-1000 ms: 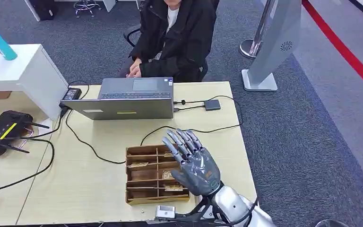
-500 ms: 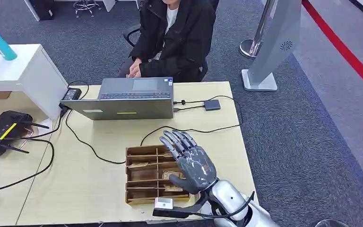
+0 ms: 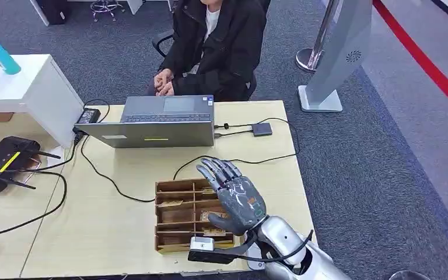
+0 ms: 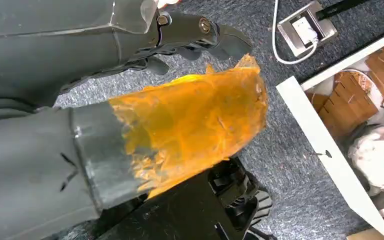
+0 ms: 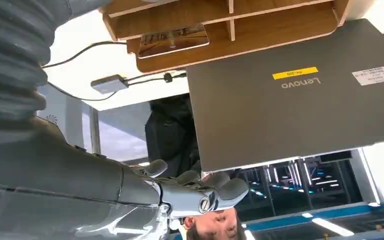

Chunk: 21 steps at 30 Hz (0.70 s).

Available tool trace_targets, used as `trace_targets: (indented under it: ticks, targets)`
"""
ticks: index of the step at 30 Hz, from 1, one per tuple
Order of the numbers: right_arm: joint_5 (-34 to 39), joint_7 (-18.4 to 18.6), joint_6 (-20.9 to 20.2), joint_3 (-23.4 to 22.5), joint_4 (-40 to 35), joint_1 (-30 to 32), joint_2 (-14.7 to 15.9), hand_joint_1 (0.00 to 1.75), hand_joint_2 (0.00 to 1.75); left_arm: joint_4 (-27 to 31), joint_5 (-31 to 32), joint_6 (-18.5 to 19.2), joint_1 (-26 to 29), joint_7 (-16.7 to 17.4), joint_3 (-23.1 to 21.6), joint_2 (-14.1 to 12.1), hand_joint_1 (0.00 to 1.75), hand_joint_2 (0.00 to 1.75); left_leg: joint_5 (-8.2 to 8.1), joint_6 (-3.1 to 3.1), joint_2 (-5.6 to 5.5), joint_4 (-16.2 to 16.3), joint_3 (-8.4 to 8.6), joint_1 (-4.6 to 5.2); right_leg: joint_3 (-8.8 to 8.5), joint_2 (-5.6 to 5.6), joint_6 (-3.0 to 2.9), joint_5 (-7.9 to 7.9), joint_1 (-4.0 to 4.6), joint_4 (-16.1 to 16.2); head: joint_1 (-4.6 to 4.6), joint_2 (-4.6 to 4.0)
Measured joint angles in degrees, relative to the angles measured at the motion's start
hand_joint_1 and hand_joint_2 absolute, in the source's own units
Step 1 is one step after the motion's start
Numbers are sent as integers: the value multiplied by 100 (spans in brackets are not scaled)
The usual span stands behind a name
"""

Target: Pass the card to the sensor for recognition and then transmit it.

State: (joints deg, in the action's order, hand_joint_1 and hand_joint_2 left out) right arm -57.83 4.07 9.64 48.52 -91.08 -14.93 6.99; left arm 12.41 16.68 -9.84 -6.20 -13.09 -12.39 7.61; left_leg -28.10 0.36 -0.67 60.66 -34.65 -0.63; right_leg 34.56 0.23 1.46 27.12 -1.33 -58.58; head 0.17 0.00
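**Right hand hovering over the card tray, no card taken yet**

The right hand (image 3: 237, 199) is hanging above the wooden tray (image 3: 178, 217) at the near edge of the table (image 3: 116, 216), fingers spread and fanned forward, holding nothing. It is tilting palm-down, fingertips reaching towards the laptop (image 3: 154, 121), wrist rising from the table's near edge.

The cards are lying flat in the tray's slotted compartments; one card (image 5: 172, 40) is showing clearly from the right wrist view, resting in a slot by the tray's edge. These look thin, light and stiff, probably slick-faced, so I'd judge a pinch at an exposed edge, thumb against a finger, is the way in, since the dividers are leaving little room for a flat grab. Squeeze too loosely and it may slide out.

The small dark sensor (image 3: 262, 129) is sitting beyond, beside the laptop, cabled up, well apart from the tray.

The left hand (image 4: 190, 37) is hanging low over the carpet, fingers held open, nearly straight, nothing in them.
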Motion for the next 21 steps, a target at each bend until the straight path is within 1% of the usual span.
trace_targets:
  ticks: [5, 16, 18, 21]
  targets:
    - [7, 4, -29, 0, 0, -3, 0, 0, 175, 0, 4, 0, -1, 2, 0, 0, 0, 0, 0, 0, 0, 0, 0, 0, 0, 0, 0, 0, 0, 0, 0, 0]
    - [162, 144, -422, -28, 2, -150, 22, 0, 175, 0, 83, 50, -1, 15, 0, -4, 0, 0, 0, 0, 0, 0, 0, 0, 0, 0, 0, 0, 0, 0, 0, 0]
    - [138, 262, -542, -31, 22, -203, 31, 0, 175, 0, 96, 76, -1, 33, 0, -4, 0, 0, 0, 0, 0, 0, 0, 0, -1, 0, 0, 0, 0, 0, 0, 0]
    - [120, 323, -616, -31, 76, -283, 33, 0, 175, 0, 101, 79, 0, 33, 0, -4, 0, 0, 0, 0, 0, 0, 0, 0, -1, 0, 0, 0, 0, 0, -2, 0]
